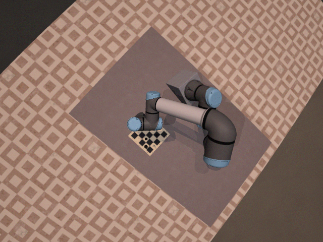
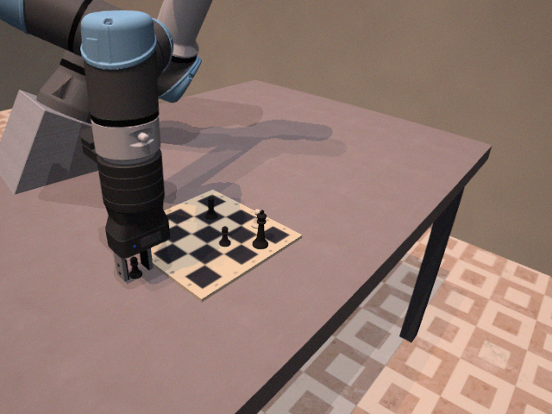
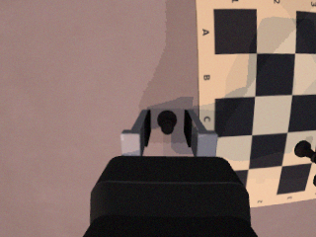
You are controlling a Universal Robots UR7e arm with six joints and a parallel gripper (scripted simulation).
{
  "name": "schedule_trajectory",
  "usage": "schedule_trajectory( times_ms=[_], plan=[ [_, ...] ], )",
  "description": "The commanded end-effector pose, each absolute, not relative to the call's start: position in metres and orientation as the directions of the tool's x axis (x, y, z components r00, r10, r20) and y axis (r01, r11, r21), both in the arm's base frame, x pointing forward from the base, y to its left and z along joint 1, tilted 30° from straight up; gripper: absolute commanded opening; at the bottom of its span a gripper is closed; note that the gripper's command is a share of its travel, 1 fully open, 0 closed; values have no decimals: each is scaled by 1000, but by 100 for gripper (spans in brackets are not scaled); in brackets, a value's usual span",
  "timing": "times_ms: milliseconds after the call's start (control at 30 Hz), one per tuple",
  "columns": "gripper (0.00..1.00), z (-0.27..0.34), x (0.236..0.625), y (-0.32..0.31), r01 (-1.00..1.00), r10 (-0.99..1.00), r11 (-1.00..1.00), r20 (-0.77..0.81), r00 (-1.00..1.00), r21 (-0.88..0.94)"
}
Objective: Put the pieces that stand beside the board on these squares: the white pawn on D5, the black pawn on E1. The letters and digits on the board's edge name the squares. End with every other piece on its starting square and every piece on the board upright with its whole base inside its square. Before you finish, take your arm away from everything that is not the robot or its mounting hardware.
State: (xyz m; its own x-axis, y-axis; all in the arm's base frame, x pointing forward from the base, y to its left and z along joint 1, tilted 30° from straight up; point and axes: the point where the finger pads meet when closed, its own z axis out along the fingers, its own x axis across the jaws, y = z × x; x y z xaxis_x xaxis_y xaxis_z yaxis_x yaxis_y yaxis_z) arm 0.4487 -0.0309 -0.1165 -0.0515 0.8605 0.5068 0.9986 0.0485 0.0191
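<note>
Brown table (image 2: 311, 169), board (image 1: 158, 144) partly under arm, black pawn (image 3: 168, 120) between parted fingers

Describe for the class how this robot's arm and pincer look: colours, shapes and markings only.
The arm is built of thick dark grey tubes with one pale beige link and light blue round joint caps. The wrist has a light grey band above a ribbed black cylinder. The pincer is a black block with a small blue light and two flat grey fingers. No cables show.
</note>
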Motion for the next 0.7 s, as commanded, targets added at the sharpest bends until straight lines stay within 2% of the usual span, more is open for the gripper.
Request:
schedule_trajectory(
  times_ms=[0,33,67,667],
  plan=[
    [68,-116,449,-31,999,861,48,506,-52,20],
    [68,-116,449,-31,999,861,48,506,-52,20],
    [0,-116,449,-31,999,861,48,506,-52,20],
    [0,-116,449,-31,999,861,48,506,-52,20]
  ],
)
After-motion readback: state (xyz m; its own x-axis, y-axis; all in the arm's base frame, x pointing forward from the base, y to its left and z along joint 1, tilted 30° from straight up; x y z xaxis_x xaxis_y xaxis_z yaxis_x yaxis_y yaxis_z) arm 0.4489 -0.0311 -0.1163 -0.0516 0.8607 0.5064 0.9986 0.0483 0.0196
